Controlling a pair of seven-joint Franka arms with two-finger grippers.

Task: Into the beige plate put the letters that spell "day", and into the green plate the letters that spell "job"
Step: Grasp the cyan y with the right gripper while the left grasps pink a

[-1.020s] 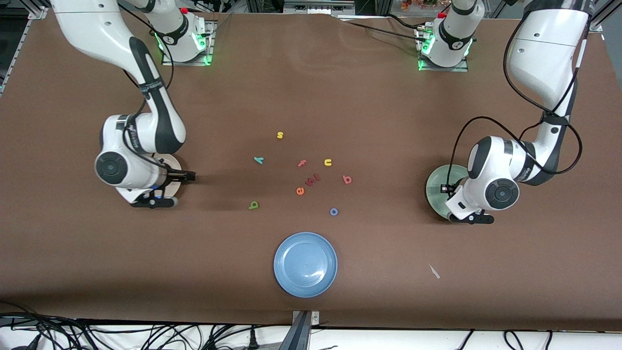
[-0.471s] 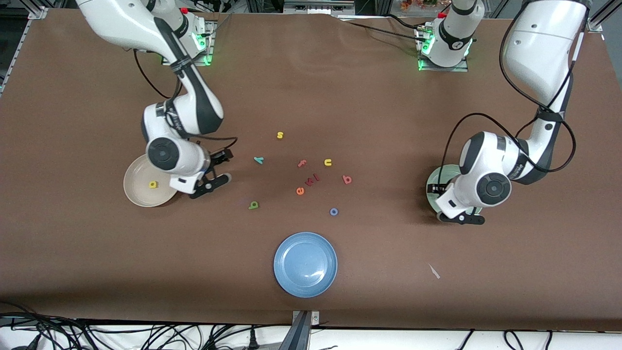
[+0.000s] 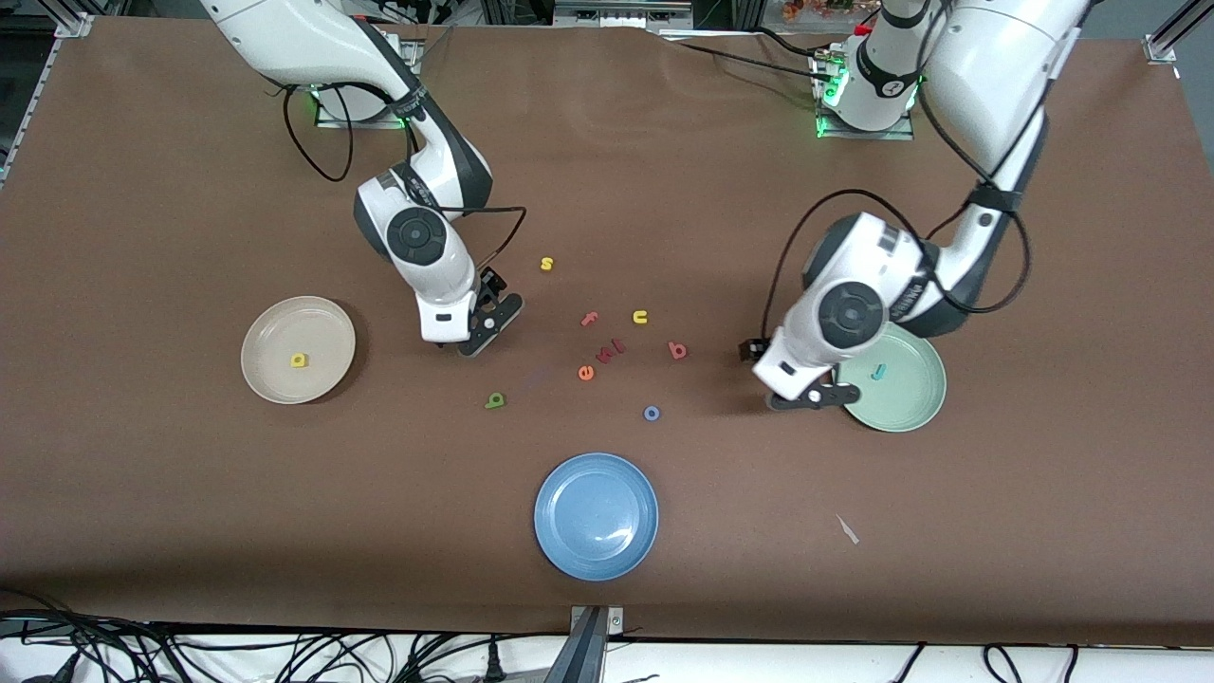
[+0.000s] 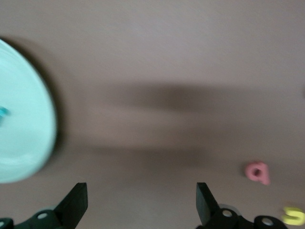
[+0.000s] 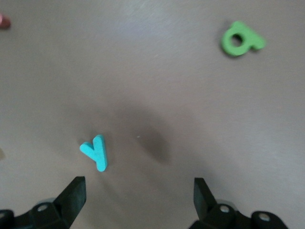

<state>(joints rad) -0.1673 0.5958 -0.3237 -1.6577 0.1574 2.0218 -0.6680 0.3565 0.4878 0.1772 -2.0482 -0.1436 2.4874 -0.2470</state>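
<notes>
Beige plate [image 3: 327, 365] with yellow d [image 3: 299, 359], mint-green plate [image 3: 910, 398] with teal j [image 3: 879, 372], brown table [image 3: 190, 493]

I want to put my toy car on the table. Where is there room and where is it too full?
Bare brown table lies between the round beige plate and the round blue plate, and between the blue plate and the round mint-green plate. The middle is crowded with small foam letters.
</notes>
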